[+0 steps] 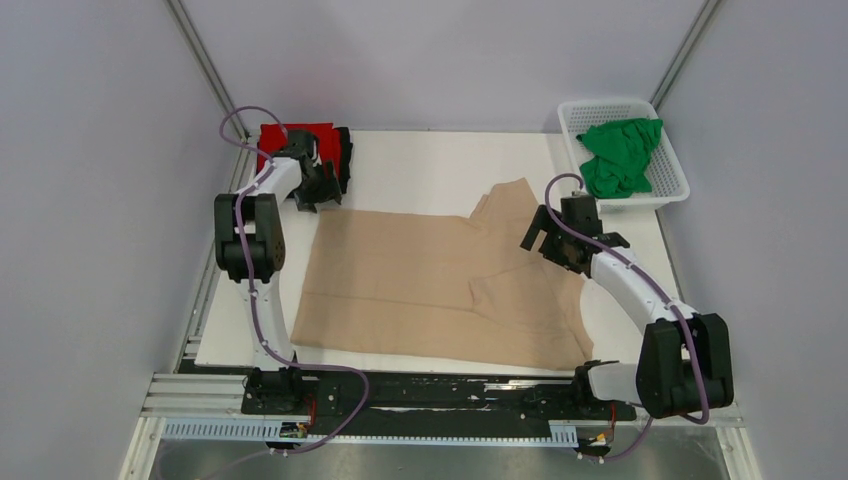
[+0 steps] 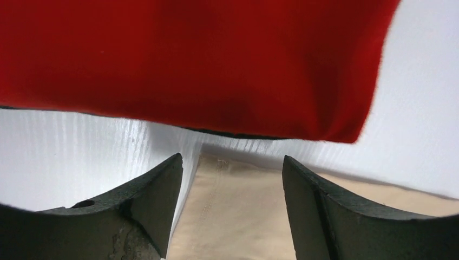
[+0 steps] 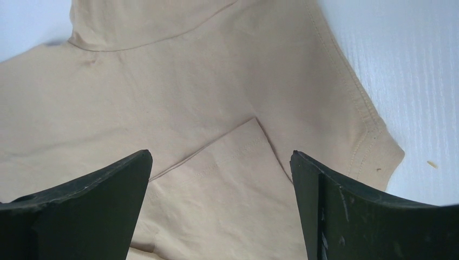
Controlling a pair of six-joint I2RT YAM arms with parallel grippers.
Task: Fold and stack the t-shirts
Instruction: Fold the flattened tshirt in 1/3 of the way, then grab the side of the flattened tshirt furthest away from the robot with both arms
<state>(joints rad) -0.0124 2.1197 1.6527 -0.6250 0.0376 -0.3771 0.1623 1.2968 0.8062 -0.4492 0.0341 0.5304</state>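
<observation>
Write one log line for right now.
left hand open by red shirt | right hand open over tan shirt | green shirt in basket

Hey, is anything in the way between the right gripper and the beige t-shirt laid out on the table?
Nothing visible. The right gripper stands open right above the beige t-shirt, only bare cloth showing between its jaws. The green t-shirt lies in the basket at the far right; the red t-shirt sits far left.

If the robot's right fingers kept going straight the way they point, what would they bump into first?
Probably the beige-tan cloth t-shirt, near a folded sleeve hem; the open right fingers aim at it with nothing between.
</observation>
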